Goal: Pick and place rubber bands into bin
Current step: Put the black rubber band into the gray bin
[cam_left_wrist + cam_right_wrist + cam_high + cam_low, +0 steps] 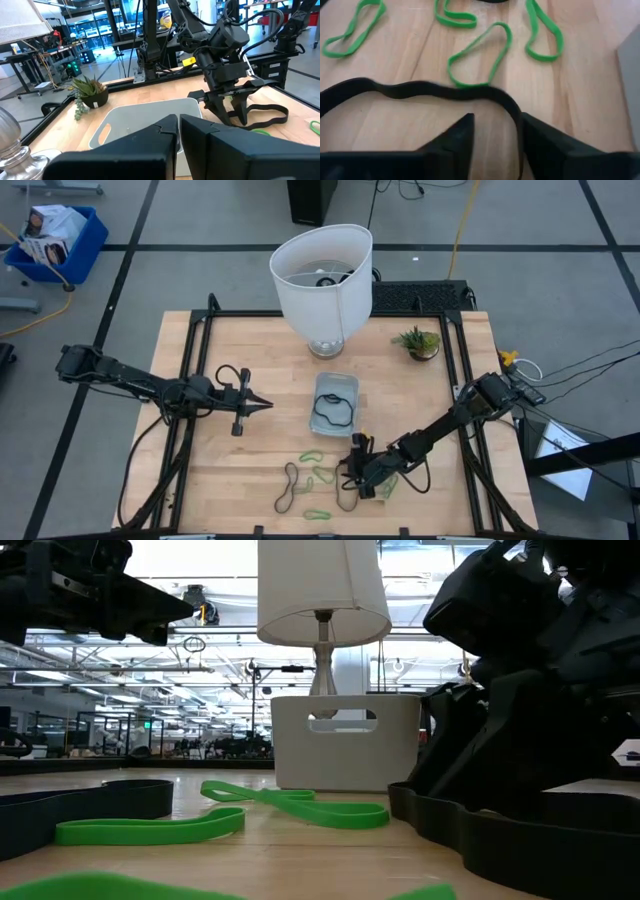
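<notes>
One bin (334, 402), one lamp (322, 285), one potted plant (418, 341), two arms.
</notes>
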Controlling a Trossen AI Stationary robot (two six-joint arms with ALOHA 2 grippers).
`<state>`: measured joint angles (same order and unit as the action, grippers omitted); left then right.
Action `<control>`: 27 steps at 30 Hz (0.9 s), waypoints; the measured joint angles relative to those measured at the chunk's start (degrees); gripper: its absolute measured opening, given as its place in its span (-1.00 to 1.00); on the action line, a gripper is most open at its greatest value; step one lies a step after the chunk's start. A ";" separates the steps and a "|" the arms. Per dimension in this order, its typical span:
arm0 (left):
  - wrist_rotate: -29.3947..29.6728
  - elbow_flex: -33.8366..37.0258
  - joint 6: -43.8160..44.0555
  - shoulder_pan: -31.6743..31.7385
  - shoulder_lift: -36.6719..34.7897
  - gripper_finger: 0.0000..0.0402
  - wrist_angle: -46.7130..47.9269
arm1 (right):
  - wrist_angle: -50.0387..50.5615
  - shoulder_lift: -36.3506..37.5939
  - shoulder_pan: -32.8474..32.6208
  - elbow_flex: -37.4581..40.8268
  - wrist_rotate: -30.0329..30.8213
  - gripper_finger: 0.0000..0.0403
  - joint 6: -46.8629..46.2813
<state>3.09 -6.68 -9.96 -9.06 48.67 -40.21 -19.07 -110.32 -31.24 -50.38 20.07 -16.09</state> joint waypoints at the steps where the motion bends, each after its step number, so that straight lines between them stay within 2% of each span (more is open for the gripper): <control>1: 0.00 0.00 0.00 0.00 0.02 -0.86 0.00 | -0.27 0.11 0.00 0.02 -0.64 -0.40 0.45; 5: 0.00 0.00 0.00 0.01 0.00 -0.86 0.00 | -0.85 1.26 0.02 0.16 -2.77 -0.87 2.31; 6: 0.00 0.00 0.00 0.00 0.00 -0.86 0.00 | -0.91 1.77 0.05 0.18 -3.61 -0.93 3.02; 12: 0.00 0.00 -0.02 0.01 0.00 -0.86 0.08 | 0.74 8.20 0.02 0.16 -3.53 -0.98 6.88; 18: 0.00 0.00 -0.02 0.01 0.00 -0.86 0.24 | 4.80 19.15 0.04 0.11 0.51 -0.99 14.62; 24: 0.00 0.00 -0.05 0.00 0.02 -0.86 0.25 | 14.81 30.32 0.04 0.27 11.13 -0.99 21.97; 27: 0.00 0.00 -0.42 0.00 0.00 -0.86 0.62 | 13.97 34.03 0.04 2.25 17.81 -0.99 23.81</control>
<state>3.09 -6.68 -10.37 -9.06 48.66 -39.59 -5.10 -76.29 -31.20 -48.12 37.87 7.72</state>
